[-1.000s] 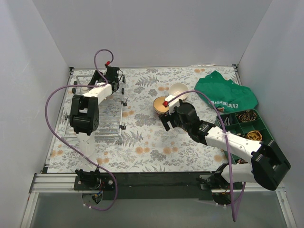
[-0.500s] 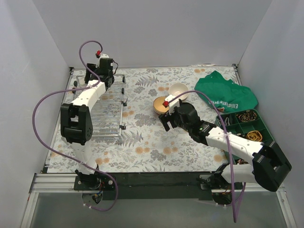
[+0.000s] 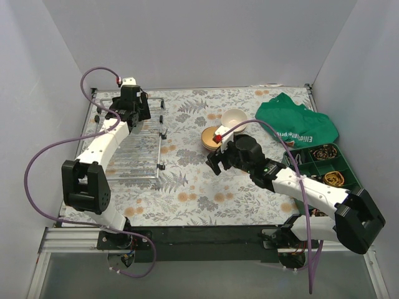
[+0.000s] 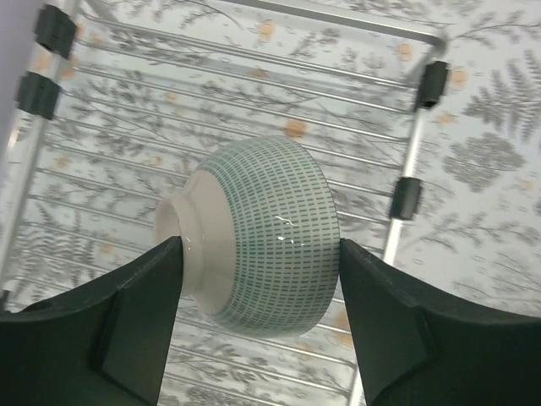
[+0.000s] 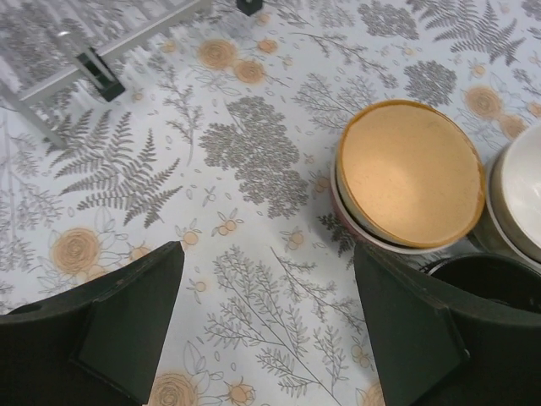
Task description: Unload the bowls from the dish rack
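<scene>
My left gripper (image 3: pixel 128 111) hangs over the far end of the silver wire dish rack (image 3: pixel 134 149). In the left wrist view my left gripper (image 4: pixel 258 254) is shut on a pale mint patterned bowl (image 4: pixel 262 220), held on its side above the rack wires (image 4: pixel 254 85). My right gripper (image 3: pixel 215 163) is open and empty, low over the tablecloth in the right wrist view (image 5: pixel 266 258). Just beyond it a tan bowl (image 5: pixel 412 173) sits nested in a reddish one, beside a cream bowl (image 5: pixel 524 199) and a dark bowl (image 5: pixel 490 283). The tan bowl (image 3: pixel 209 138) and cream bowl (image 3: pixel 234 117) also show from above.
A green cloth bag (image 3: pixel 296 124) lies at the back right. A green compartment tray (image 3: pixel 324 167) with small items stands at the right edge. White walls close in three sides. The rack's near corner (image 5: pixel 84 68) shows in the right wrist view.
My left arm has turned its gripper above the far end of the rack, its wrist rising. My right gripper has shifted slightly left near the tan bowl.
</scene>
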You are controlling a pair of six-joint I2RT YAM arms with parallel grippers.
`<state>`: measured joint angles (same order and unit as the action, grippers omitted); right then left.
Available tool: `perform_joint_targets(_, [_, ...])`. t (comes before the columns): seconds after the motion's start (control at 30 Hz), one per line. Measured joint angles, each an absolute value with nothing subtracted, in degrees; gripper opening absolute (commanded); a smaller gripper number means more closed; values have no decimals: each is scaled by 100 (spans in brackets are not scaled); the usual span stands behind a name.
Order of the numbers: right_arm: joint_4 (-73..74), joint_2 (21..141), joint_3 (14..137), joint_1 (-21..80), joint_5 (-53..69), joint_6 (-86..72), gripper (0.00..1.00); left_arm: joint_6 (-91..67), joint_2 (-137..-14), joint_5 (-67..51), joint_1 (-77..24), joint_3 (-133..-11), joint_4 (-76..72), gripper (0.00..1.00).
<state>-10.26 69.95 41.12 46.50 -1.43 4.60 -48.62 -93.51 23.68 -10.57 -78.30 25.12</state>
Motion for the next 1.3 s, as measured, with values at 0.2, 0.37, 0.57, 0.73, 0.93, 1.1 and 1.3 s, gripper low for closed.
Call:
perform_joint_targets(0.2, [-1332,6982,4007,4652,711,416,89,-5596,-8565,1175,-1057,-7161,2386,2])
perform_joint_targets(0.37, [-1597,6982,3986,4652,1227,336,89,-6123,-7953,244,-1057,-6624,2102,2])
perform_joint_targets(0.57, [-1855,7067,4064,4663,1544,290,89,-6753,-7279,-696,-1057,-6069,1678,1])
perform_joint_targets(0.73, [-2045,7408,4499,4678,1702,250,89,-7354,-6768,-1341,-1057,-5588,1258,0])
perform_joint_targets(0.93, [-2290,7878,5137,4737,1933,211,88,-8136,-6326,-1907,-1059,-4954,679,0])
perform_joint_targets(1.1, [-2416,8298,5533,4777,2104,215,88,-8777,-6114,-2222,-1063,-4466,172,0])
perform_joint_targets(1.3, [-2421,8836,5970,4831,2303,237,81,-9408,-6025,-2375,-1188,-4117,-392,0])
